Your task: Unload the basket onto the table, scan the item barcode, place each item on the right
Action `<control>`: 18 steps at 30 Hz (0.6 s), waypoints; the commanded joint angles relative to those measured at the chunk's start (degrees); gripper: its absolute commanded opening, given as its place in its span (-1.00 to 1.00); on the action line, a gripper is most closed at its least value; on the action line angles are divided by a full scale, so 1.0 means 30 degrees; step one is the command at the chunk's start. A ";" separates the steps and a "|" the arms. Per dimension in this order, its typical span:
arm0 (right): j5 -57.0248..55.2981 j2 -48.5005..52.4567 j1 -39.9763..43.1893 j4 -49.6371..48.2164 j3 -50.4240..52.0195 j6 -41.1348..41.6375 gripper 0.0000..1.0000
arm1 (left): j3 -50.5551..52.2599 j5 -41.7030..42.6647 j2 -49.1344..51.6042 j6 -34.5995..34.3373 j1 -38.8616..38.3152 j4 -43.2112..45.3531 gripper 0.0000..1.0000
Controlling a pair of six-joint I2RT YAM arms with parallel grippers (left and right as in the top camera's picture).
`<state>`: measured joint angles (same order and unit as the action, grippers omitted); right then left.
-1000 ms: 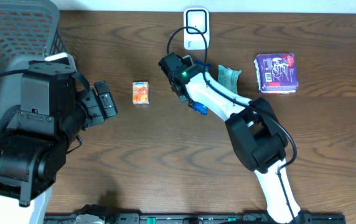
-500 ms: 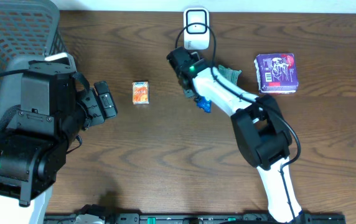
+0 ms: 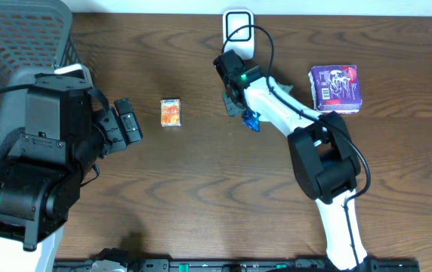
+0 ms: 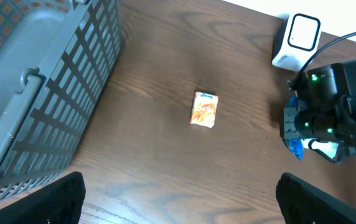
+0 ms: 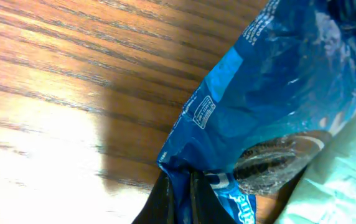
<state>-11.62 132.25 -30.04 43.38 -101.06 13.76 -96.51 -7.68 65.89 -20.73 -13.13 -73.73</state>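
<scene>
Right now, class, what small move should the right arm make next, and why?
Probably lift the blue packet a little off the table: the right fingers are shut on its edge, it seems to rest on the wood, and the white scanner stands close by.

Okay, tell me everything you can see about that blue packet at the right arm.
The blue packet is glossy, crinkled plastic film with white print and a picture of a dark sandwich cookie. It is down at the wooden table, next to a pale green packet. The right tool is shut on its crimped corner.
</scene>
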 commanded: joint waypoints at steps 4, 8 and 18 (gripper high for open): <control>1.3537 0.1596 -0.0051 -0.0976 0.0831 -0.0204 -0.98 | -0.0036 -0.0233 0.0109 0.0240 0.0102 -0.0073 0.96; 2.0174 0.1596 0.0379 -0.2404 0.0131 0.0182 -0.98 | -0.0036 -0.0233 0.0109 0.0240 0.0102 -0.0073 0.96; 2.4698 0.1596 0.1800 -0.3840 -0.1654 0.3468 -0.98 | -0.0036 -0.0233 0.0109 0.0240 0.0102 -0.0073 0.96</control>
<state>53.58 137.03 -27.16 33.06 -103.79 18.72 -96.51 -7.70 65.89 -20.73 -13.13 -73.73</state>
